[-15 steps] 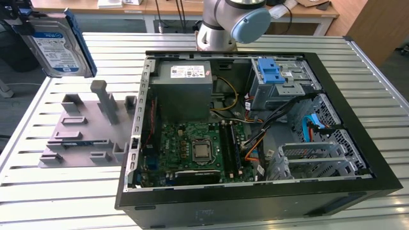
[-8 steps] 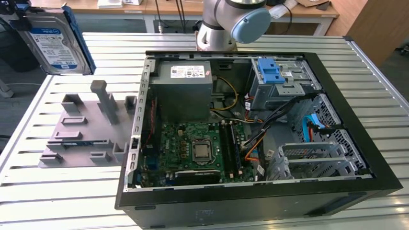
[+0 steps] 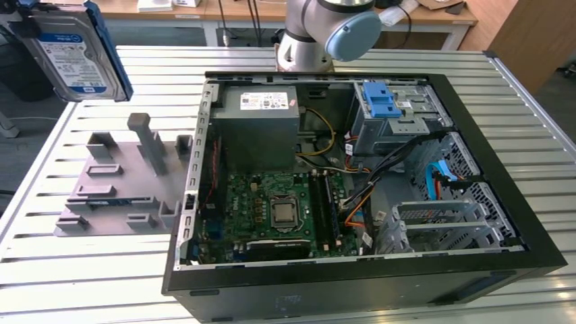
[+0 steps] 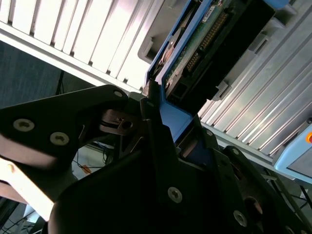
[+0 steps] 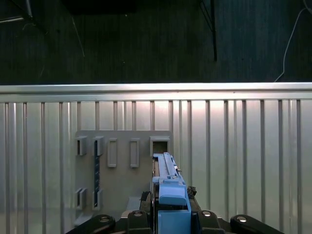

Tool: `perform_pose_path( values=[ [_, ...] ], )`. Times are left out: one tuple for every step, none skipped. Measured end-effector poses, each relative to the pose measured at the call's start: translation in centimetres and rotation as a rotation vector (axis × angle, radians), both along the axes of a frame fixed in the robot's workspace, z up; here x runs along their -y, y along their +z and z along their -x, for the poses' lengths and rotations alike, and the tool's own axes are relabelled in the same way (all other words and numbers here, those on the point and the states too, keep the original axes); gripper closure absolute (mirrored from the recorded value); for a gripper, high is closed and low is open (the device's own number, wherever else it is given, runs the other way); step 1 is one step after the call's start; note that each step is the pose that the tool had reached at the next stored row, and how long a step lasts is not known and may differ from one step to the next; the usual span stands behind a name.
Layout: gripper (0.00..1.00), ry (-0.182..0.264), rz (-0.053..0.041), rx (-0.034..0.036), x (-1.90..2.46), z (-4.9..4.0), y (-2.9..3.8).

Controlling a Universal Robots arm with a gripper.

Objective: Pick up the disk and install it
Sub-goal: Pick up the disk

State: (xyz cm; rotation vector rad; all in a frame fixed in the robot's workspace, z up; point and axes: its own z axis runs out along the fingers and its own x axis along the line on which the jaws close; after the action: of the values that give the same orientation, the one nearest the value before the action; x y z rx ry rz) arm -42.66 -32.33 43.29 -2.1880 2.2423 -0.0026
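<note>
Exterior view: the disk hangs high above the grey holder on the slatted table, toward the exterior view's left of the open computer case. Second wrist view: the gripper is clamped on its blue bracket.

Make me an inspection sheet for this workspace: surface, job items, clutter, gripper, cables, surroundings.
Surface: slatted metal table, bearing an open computer case and a grey fixture.
Job's things: the disk held in the air above the table, outside the case.
Clutter: nothing seen.
Grippers: gripper shut on the disk's blue bracket.
Cables: loose wires inside the case.
Surroundings: wooden desks behind the table.
</note>
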Motion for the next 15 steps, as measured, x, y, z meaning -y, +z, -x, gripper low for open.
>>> perform_pose_path(
  values=[
    [0.64, 0.000, 0.0000, 0.0001, 0.00, 0.00, 0.13],
    [0.64, 0.000, 0.0000, 0.0000, 0.00, 0.00, 0.26],
    [0.64, 0.000, 0.0000, 0.0002, 0.00, 0.00, 0.39],
    [0.64, 0.000, 0.0000, 0.0002, 0.00, 0.00, 0.52],
    [0.64, 0.000, 0.0000, 0.0002, 0.00, 0.00, 0.65],
    [0.64, 0.000, 0.0000, 0.0001, 0.00, 0.00, 0.78],
    [0.64, 0.000, 0.0000, 0.0001, 0.00, 0.00, 0.92],
    [0.64, 0.000, -0.0001, 0.0002, 0.00, 0.00, 1.16],
    [0.64, 0.000, 0.0000, 0.0002, 0.00, 0.00, 1.29],
    [0.64, 0.000, 0.0000, 0.0001, 0.00, 0.00, 1.42],
    [0.64, 0.000, 0.0000, 0.0001, 0.00, 0.00, 1.67],
    [0.64, 0.000, 0.0000, 0.0002, 0.00, 0.00, 1.80],
    [0.64, 0.000, 0.0000, 0.0001, 0.00, 0.00, 1.94],
    [0.64, 0.000, 0.0000, 0.0001, 0.00, 0.00, 2.07],
    [0.64, 0.000, 0.0000, 0.0002, 0.00, 0.00, 2.19]
  ],
)
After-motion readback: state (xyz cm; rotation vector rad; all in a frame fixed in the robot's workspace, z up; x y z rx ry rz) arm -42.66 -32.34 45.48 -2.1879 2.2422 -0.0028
